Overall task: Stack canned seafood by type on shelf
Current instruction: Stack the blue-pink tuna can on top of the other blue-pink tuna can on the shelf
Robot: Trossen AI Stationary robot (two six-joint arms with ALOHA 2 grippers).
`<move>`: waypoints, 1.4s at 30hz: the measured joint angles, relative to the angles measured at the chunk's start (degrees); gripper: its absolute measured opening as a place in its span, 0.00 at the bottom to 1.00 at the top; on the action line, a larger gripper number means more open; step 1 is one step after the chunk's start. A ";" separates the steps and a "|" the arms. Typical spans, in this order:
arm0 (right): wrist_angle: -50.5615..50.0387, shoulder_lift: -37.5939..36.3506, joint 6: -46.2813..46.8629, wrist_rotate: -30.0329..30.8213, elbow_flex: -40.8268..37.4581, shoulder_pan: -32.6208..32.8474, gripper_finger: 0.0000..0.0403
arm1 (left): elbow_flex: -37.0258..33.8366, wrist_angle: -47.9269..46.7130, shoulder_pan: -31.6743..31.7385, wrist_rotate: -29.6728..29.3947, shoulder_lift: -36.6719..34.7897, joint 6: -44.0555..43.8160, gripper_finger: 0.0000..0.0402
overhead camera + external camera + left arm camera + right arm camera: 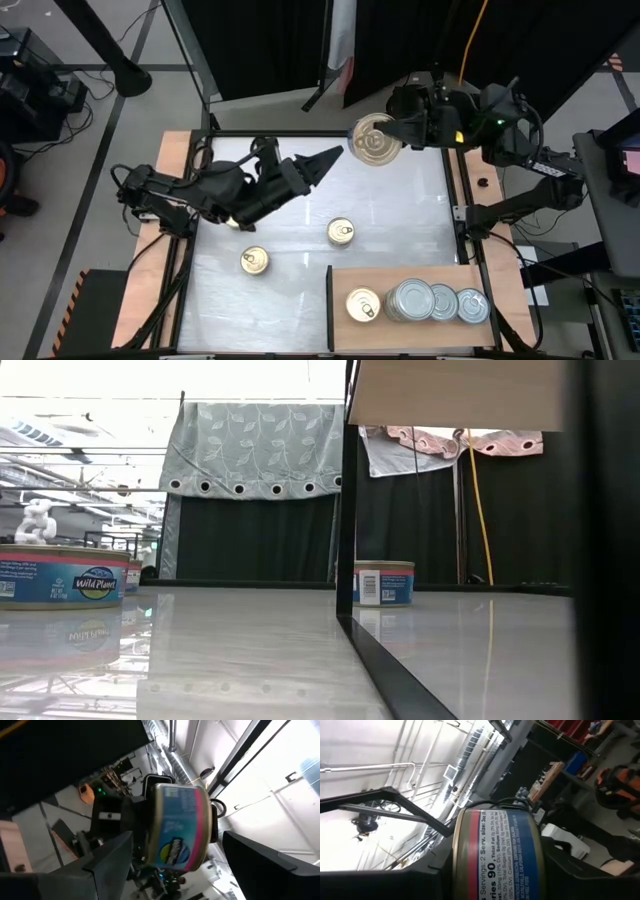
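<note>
On the shelf (505, 285), four tins sit in a row: one gold-topped tin (363, 305), then three silver tins (437, 303). Three gold tins (297, 247) lie off the shelf; another (blue-labelled) tin (375, 139) is held up beyond it.

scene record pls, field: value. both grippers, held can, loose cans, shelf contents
right gripper: raised over the table's far edge, shut on a gold-top can
left gripper: open, empty, pointing toward the held can, apart from it
held can label: blue with a pink band, seen in the left wrist view
loose cans on table: three gold cans, one near centre, one to its left and nearer, one farther left partly under the left arm
shelf: near right corner of the table
cans on shelf: one gold-top, then silver-top cans in a row beside it; exact count and stacking unclear
</note>
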 joint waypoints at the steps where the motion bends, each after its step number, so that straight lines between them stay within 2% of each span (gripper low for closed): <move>1: -0.37 0.09 0.02 0.20 0.00 -0.01 0.45 | 0.59 0.02 0.02 -0.20 0.39 1.28 0.76; 4: -1.51 0.59 0.19 1.56 0.00 0.01 0.45 | 1.88 0.47 0.35 -0.39 1.44 4.61 0.77; 14: -1.95 1.22 0.24 1.79 -0.02 -0.03 0.45 | 2.01 0.80 0.92 -2.09 1.97 4.52 0.86; 23: -1.48 1.26 0.24 1.53 -0.02 -0.01 0.45 | 2.00 0.61 0.42 -3.51 2.06 4.51 0.86; 30: -1.69 2.25 0.02 3.04 -0.02 -0.01 0.45 | 1.97 -4.19 2.47 0.92 2.28 -1.18 0.86; 34: -1.77 3.01 -0.18 2.98 -0.04 -0.01 0.45 | 1.92 -4.07 3.22 2.46 2.32 -1.49 0.80; 42: -1.38 3.06 -1.03 2.79 -0.04 -0.14 0.45 | 1.95 -3.91 3.58 3.65 2.17 -1.50 0.60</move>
